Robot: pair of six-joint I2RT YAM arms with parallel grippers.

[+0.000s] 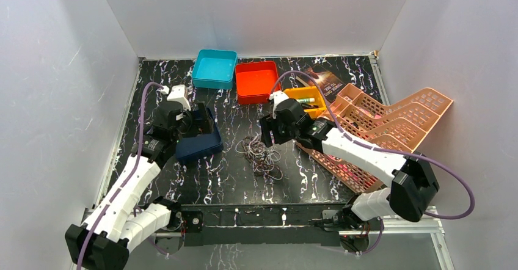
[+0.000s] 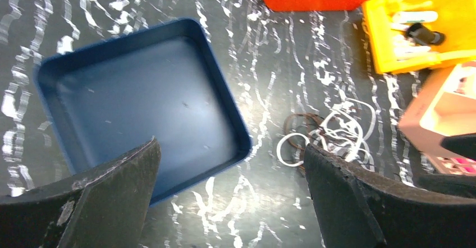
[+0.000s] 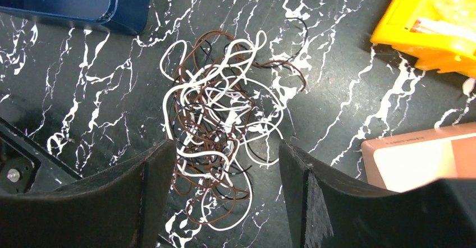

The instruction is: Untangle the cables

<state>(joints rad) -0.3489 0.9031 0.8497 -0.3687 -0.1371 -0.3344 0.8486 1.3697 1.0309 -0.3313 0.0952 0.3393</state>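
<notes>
The cables point(image 1: 260, 154) lie in one tangled heap of thin white, brown and black loops on the black marbled table. In the right wrist view the cables point(image 3: 216, 119) spread under and ahead of my right gripper point(image 3: 224, 147). It hovers well above them, open, with nothing clamped between its fingers. From the top view the right gripper point(image 1: 270, 137) sits at the heap's upper right edge. My left gripper point(image 2: 231, 145) is wide open and empty, over the near corner of the navy tray point(image 2: 140, 96), with the cables point(image 2: 331, 133) off to its right.
The navy tray point(image 1: 198, 143) sits left of the heap. A turquoise tray point(image 1: 215, 68), a red tray point(image 1: 256, 80) and a yellow bin point(image 1: 305, 98) with small items stand at the back. Pink plastic baskets point(image 1: 391, 123) crowd the right side, over a booklet point(image 1: 325, 79).
</notes>
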